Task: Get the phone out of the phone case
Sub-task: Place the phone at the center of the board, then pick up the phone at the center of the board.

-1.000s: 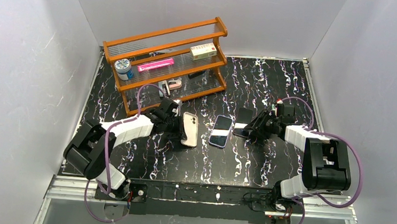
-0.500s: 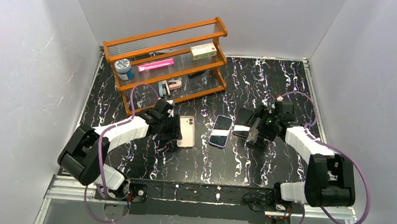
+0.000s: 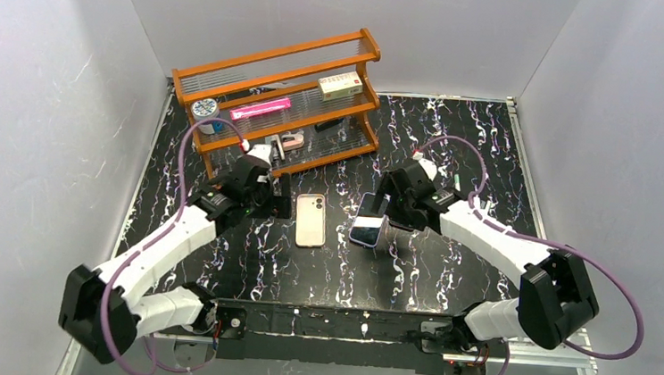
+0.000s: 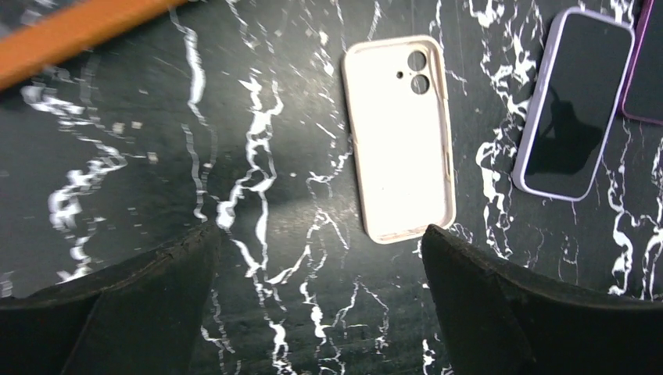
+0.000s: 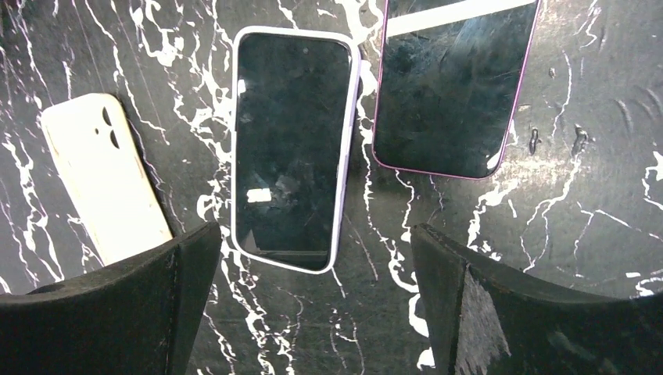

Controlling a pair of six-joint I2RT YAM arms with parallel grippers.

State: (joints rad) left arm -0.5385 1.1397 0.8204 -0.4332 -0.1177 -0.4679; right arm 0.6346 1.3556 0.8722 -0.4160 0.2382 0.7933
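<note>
Now, the phone [image 5: 293, 148] lies flat on the black marble desk [image 3: 457, 144], screen up, and it sits in its lilac case [image 5: 345, 156], which shows as a thin rim all around the glass. It is in the middle of a row of three things. On its left is a beige case [image 4: 403, 137], well apart from it, lying flat, with dark camera holes at its far end. On its right is a pink phone [image 5: 453, 86], just beside it and also screen up.

The right tool [image 5: 314, 230] hovers above the near end of the phone. Its two fingers [image 5: 485, 312] stand wide, one on each side, and they hold nothing.

The left tool [image 4: 319, 238] hangs over the desk near the left side of the beige case. Its jaws are also wide and hold nothing; one finger [image 4: 508, 312] is close to the near corner of that case.

An orange rack [image 3: 278, 56] stands at the far left of the desk, behind the left arm.
</note>
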